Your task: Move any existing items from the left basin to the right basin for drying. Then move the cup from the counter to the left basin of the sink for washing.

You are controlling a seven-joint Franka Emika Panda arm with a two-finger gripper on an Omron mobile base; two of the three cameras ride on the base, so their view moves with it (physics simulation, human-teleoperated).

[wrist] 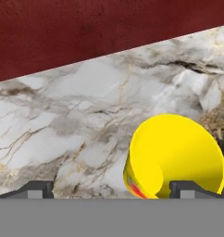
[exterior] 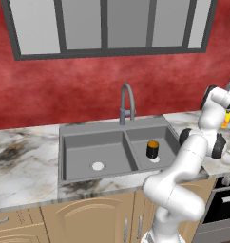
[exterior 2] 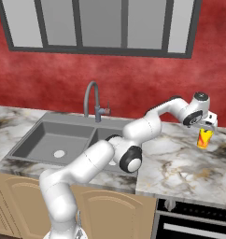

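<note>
Jar (exterior: 152, 148) stands upright in the right basin (exterior: 167, 142), beside its drain; left basin (exterior: 88, 152) holds nothing but its white drain. So step one looks done, cup transfer pending.

Cup (exterior 2: 204, 138) upright on the counter (exterior 2: 180, 168), well right of the sink (exterior 2: 45, 135). Gripper (exterior 2: 207, 126) is directly above it, fingers spread as wide as they go, holding nothing. In the hand view the cup (wrist: 176, 157) sits off-centre: right fingertip (wrist: 190, 189) overlaps its near rim, left fingertip (wrist: 37, 189) is well clear over bare marble.

Risks, in my judgement:
- Misalignment: descending as-is, right finger could strike the rim or enter the mouth, tipping the cup.
- Tapered, light cup: a pinch high on the wall may squeeze it out.
- Long carry to left basin passes faucet (exterior 2: 92, 100) and divider; low clearance could knock the jar.
</note>
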